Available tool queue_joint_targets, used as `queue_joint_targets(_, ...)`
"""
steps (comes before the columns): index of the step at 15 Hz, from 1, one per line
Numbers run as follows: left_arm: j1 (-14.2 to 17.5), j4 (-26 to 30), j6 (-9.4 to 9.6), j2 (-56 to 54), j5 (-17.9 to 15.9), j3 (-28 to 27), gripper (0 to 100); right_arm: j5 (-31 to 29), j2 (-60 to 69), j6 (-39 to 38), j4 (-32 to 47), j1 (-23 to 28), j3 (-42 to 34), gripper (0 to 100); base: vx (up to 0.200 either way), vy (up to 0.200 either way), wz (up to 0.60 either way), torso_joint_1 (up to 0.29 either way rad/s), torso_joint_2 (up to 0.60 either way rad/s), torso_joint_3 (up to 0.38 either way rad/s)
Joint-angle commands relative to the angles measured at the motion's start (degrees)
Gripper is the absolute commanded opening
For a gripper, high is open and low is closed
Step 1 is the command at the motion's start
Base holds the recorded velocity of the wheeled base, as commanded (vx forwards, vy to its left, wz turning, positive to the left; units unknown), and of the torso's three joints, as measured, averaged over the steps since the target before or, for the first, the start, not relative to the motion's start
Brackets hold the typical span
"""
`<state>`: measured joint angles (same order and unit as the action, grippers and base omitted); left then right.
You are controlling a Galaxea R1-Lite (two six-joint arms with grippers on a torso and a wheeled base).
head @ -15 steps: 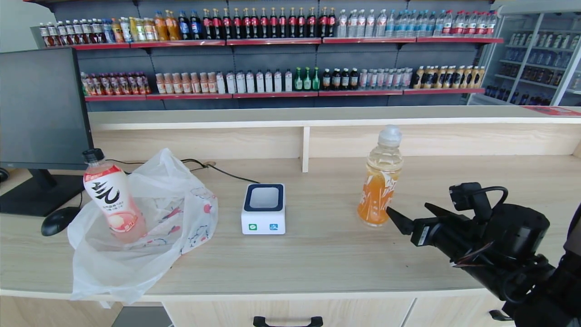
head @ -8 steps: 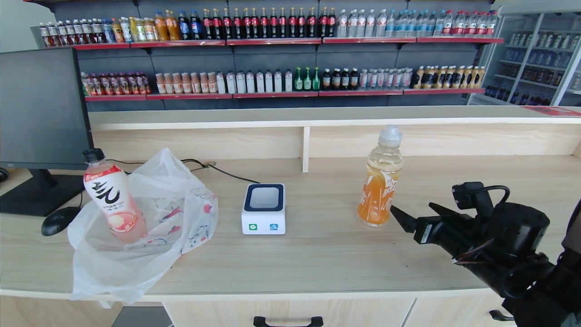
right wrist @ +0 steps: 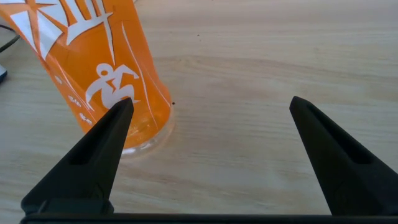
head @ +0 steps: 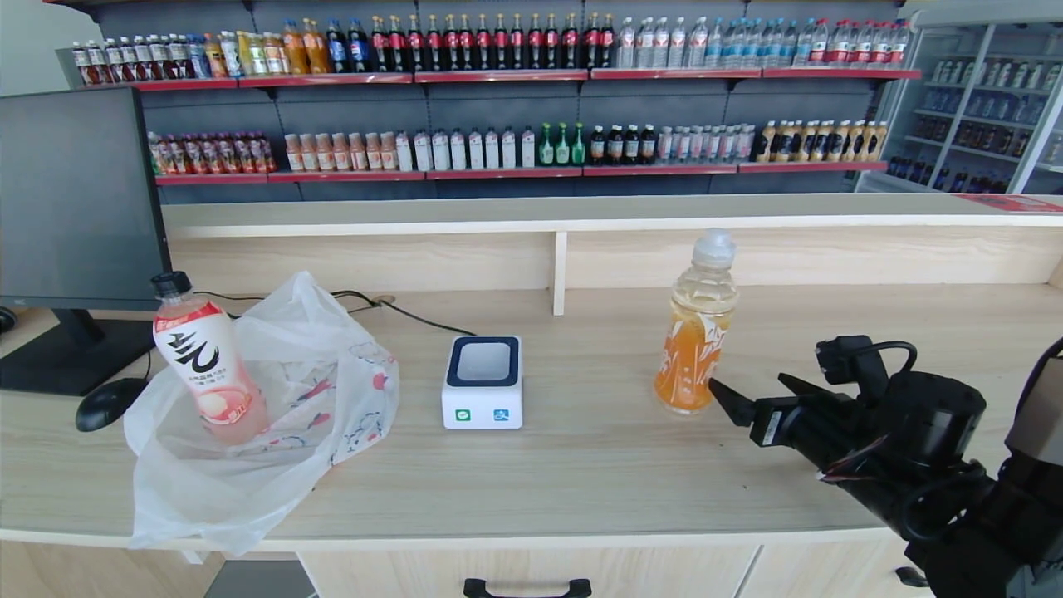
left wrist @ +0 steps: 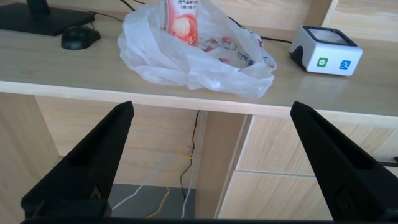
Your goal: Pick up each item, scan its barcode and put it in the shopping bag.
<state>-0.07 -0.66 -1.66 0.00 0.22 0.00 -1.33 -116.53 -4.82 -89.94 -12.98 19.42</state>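
A: How is the light?
B: Bright and even, falling from overhead. Shadows on the counter (head: 581, 473) are soft and short; the orange bottle (head: 696, 332) casts only a faint one at its base.
A: Any glare?
B: A pale sheen on the scanner (head: 482, 380) window, and white shine on the folds of the shopping bag (head: 332, 390). Light glows through the bottle's drink.
A: Dark spots?
B: The monitor (head: 79, 199) is flat black, and it is dim below the counter.
A: Distortion?
B: The shelves (head: 498, 76) bend slightly, and the cooler (head: 980, 108) leans at the head view's right edge.
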Motion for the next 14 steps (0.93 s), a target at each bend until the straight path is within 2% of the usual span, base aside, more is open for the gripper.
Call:
queue_joint_targets(1, -0.01, -0.04, -0.01, 0.0, 0.04, 0.0, 100, 0.01, -1.07, -0.02, -0.06, -0.02, 0.62, 100, 0.0, 0.0, 0.0, 0.0, 0.0, 0.0)
queue_joint_targets(14, -0.01, 0.04, -0.01, 0.0, 0.04, 0.0, 100, -0.08, -2.21, -0.02, -0.06, -3.98, 2.64, 100, 0.0, 0.0, 0.0, 0.0, 0.0, 0.0)
